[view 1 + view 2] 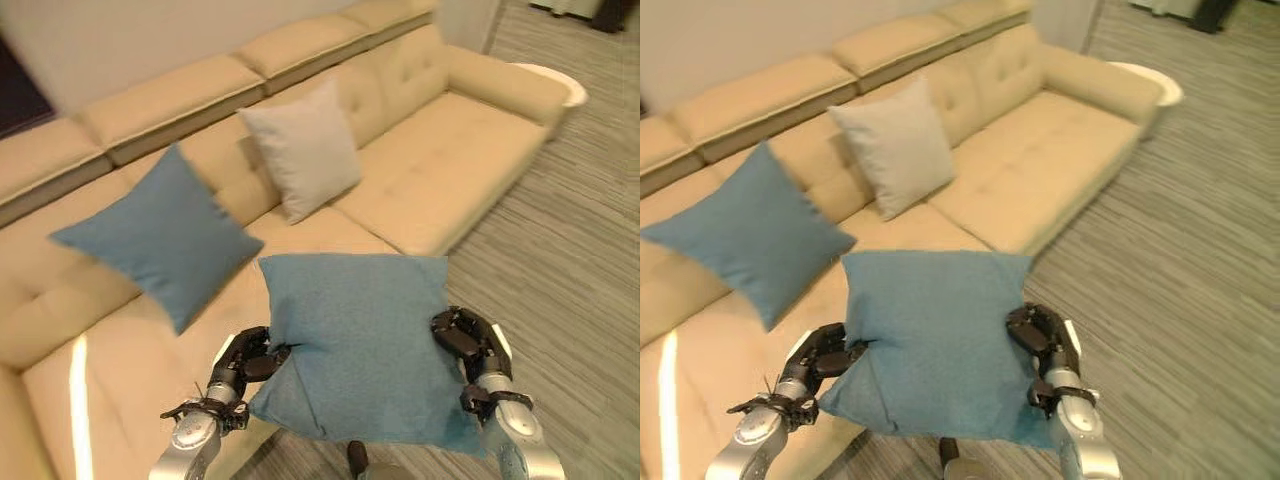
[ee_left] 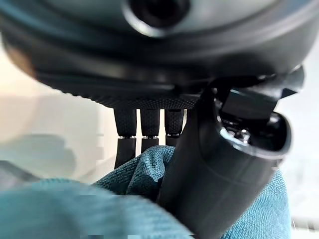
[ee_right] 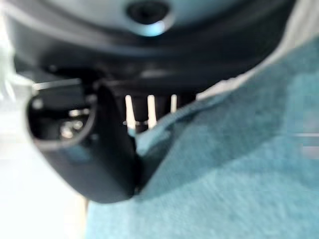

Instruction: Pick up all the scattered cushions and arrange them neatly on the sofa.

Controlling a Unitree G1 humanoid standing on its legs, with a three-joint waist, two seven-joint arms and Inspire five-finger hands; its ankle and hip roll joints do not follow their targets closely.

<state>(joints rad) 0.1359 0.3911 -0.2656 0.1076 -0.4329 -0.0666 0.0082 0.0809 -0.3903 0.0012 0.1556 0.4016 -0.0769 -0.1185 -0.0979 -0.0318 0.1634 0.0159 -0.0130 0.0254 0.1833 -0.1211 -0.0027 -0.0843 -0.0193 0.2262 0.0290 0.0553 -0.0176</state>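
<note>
Holding item one, a blue cushion point(image 1: 360, 345), between both hands in front of the sofa point(image 1: 450, 160): you have it gripped at opposite side edges, so it hangs flat and square facing the seat rather than folding.

- Left hand point(image 1: 245, 362): fingers and thumb curled into the cushion's left edge. Your left wrist view confirms it, with blue fabric bunched between thumb and fingers point(image 2: 142, 129).
- Right hand point(image 1: 468, 342): clamped on the right edge, thumb on the near face and fingers wrapped behind. The right wrist view shows cloth tucked under the thumb.
- Second blue cushion point(image 1: 160, 235): already on the sofa, standing on one corner like a diamond and leaning on the backrest. It reads as placed but not tidy; you may want to square it.
- Pale grey cushion point(image 1: 305, 150): further along, propped upright against the backrest, slightly turned.
- Striped floor point(image 1: 560, 280): no other cushion visible on the part in view.

Position of item one: off the floor, just in front of the seat edge, overlapping the seat gap between the two placed cushions. The two-handed hold likely serves to set it upright against the backrest without twisting. Judged stage: carrying toward placement, not yet released.
</note>
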